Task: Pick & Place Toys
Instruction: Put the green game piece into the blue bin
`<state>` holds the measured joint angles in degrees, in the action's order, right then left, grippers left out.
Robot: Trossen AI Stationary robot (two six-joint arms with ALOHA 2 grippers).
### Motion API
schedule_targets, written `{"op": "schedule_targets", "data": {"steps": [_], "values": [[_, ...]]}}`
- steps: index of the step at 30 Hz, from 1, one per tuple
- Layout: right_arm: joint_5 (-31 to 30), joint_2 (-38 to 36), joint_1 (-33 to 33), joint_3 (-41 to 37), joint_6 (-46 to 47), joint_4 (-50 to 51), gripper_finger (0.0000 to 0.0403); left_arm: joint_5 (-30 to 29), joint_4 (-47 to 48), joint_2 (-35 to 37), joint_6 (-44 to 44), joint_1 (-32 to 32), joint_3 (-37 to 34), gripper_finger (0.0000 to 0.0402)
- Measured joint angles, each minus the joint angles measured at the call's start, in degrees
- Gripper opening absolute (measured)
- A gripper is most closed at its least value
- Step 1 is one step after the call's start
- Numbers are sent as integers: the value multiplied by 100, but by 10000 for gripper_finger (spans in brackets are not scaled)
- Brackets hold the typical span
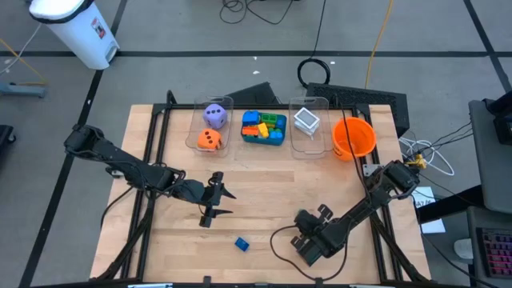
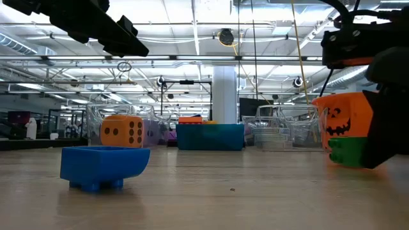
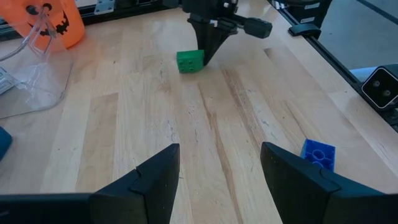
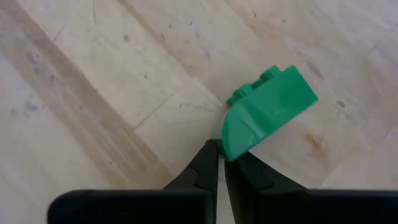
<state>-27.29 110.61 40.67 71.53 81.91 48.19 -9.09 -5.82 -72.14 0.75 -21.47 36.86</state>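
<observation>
Looking down, I see the table (image 1: 264, 200), the left gripper (image 1: 214, 200) hovering open mid-table. My right gripper (image 4: 219, 152) is closed, tips holding the green brick (image 4: 267, 112) by its edge. The blue brick (image 1: 242, 243) lies between the arms.

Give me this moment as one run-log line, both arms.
right gripper: shut at green brick's edge, brick on table, gripped | left gripper: open, hovering mid-table | blue brick: loose, front

Right gripper (image 4: 219, 163) low at the table, fingers (image 4: 200, 168) closed together, left gripper (image 3: 219, 168) raised, fingers spread.
</observation>
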Motion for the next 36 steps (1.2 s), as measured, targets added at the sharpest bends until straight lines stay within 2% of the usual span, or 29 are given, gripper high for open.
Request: {"op": "schedule_targets", "data": {"steps": [11,21,30,36], "values": [[-4,-32,-139,2,-445,-74,1,-1,2,1,-2,2,0,230],[-781,-601,-325,11,-995,-175,0,0,-33,0,-9,-1,0,230],[-827,-1244,-1401,11,-3003,-476,0,-2,-44,0,-22,0,0,230],[-334,-1577,-2617,13,-4753,-1060,0,-1,-44,0,-35,-1,0,230]]}}
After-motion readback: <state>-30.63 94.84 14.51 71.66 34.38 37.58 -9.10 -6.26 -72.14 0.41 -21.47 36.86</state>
